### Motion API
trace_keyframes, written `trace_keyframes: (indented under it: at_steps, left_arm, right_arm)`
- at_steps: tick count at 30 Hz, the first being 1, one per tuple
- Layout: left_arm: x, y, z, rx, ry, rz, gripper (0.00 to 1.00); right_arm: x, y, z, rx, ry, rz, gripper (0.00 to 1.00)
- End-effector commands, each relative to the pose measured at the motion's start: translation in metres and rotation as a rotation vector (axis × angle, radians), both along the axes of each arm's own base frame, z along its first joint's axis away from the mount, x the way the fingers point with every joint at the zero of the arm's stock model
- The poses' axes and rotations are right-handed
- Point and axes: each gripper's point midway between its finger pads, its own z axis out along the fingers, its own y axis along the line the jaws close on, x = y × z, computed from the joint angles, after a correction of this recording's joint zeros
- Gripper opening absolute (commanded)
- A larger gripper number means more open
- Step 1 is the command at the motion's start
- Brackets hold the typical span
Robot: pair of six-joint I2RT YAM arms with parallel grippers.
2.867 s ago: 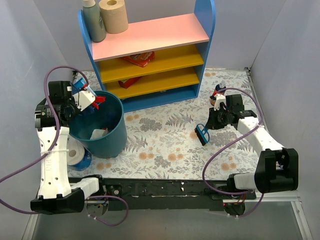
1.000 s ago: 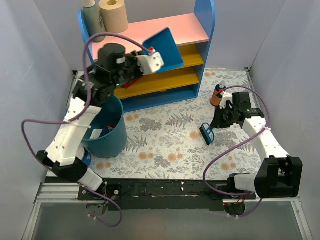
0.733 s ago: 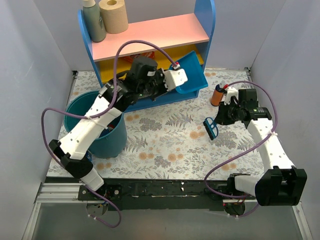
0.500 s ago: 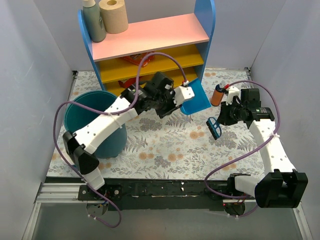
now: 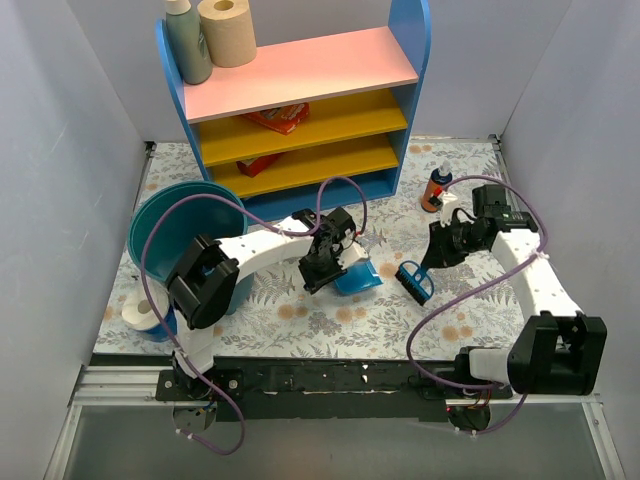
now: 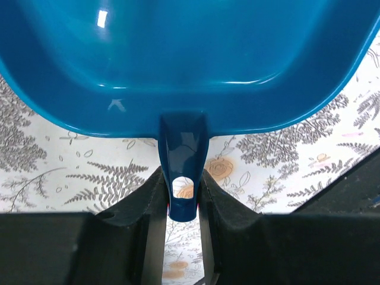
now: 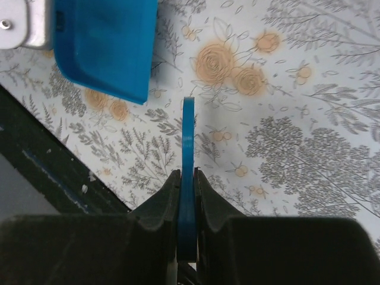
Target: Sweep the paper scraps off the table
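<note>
My left gripper (image 5: 335, 262) is shut on the handle of the blue plastic dustpan (image 5: 357, 279), which rests low on the table (image 5: 300, 322) at its middle. In the left wrist view the handle (image 6: 183, 178) sits between my fingers and the pan (image 6: 178, 59) is empty. My right gripper (image 5: 437, 255) is shut on the small blue brush (image 5: 413, 281), just right of the dustpan. In the right wrist view the brush's thin handle (image 7: 188, 154) is pinched edge-on, with the dustpan (image 7: 104, 47) at the upper left. No paper scraps show in any view.
A teal bin (image 5: 190, 235) stands at the left with a toilet roll (image 5: 145, 311) beside it. The pink, yellow and blue shelf unit (image 5: 300, 110) is at the back. An orange bottle (image 5: 435, 190) stands behind the right gripper. A black rail (image 5: 330, 376) runs along the front edge.
My left arm has swung from the bin, past the shelf, down to the middle of the table with the dustpan. My right gripper has shifted slightly with the brush.
</note>
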Motion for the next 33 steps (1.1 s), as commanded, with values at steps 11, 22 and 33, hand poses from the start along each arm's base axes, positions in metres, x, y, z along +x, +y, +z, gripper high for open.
trace_keyframes:
  at_steps: [11, 22, 33]
  left_arm:
    - [0.009, -0.012, -0.021, -0.002, -0.005, 0.021, 0.3]
    - [0.015, -0.012, 0.004, -0.035, -0.064, 0.01, 0.65]
    - [0.046, -0.065, 0.155, -0.381, -0.301, -0.108, 0.98]
  right_arm:
    - [-0.009, 0.005, -0.052, 0.043, 0.22, 0.06, 0.24]
    - [0.04, -0.056, -0.052, -0.224, 0.066, -0.125, 0.88]
    - [0.102, -0.108, 0.073, -0.359, -0.266, -0.534, 0.95]
